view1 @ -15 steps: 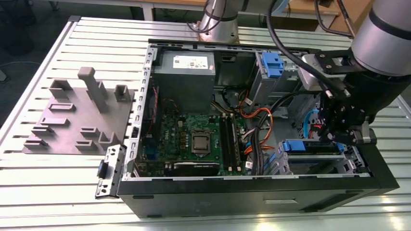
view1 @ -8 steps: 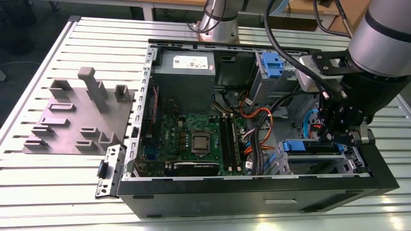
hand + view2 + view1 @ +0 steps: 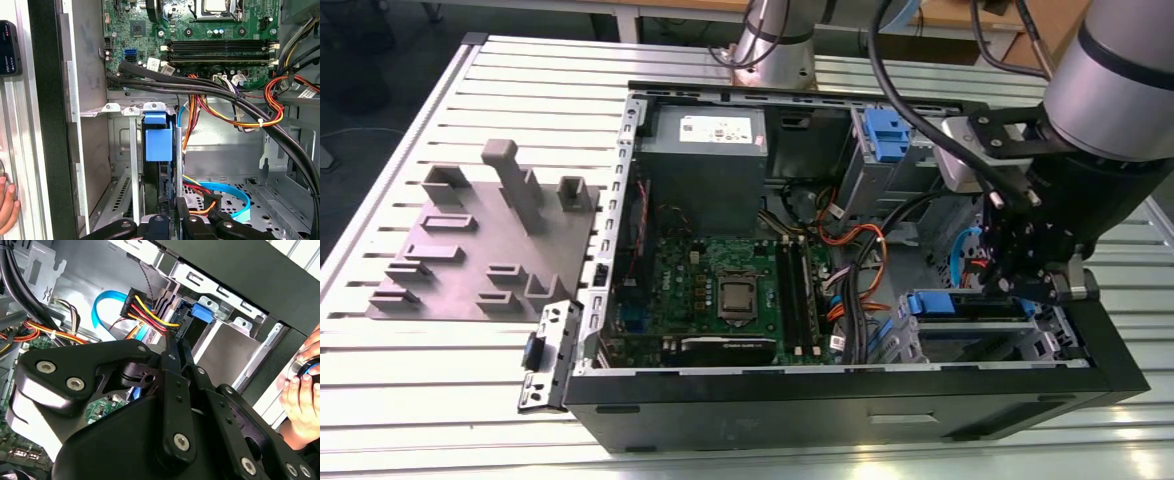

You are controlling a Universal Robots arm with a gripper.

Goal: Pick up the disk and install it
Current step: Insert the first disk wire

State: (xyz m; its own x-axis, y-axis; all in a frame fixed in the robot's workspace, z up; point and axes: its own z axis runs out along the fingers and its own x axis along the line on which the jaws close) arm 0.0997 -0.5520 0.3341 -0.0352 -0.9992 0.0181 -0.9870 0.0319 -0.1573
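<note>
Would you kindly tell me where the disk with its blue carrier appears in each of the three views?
Exterior view: the disk sits in the drive cage at the exterior view's lower right.
Second wrist view: its blue carrier end shows past the wire bundle.
First wrist view: it stands edge-on in the cage slot.
Shared landmark: the light blue cable.

computer case (image 3: 720,420) on table (image 3: 400,370) | fixture block (image 3: 480,250) at exterior view's left | gripper (image 3: 1034,285) inside case
</note>
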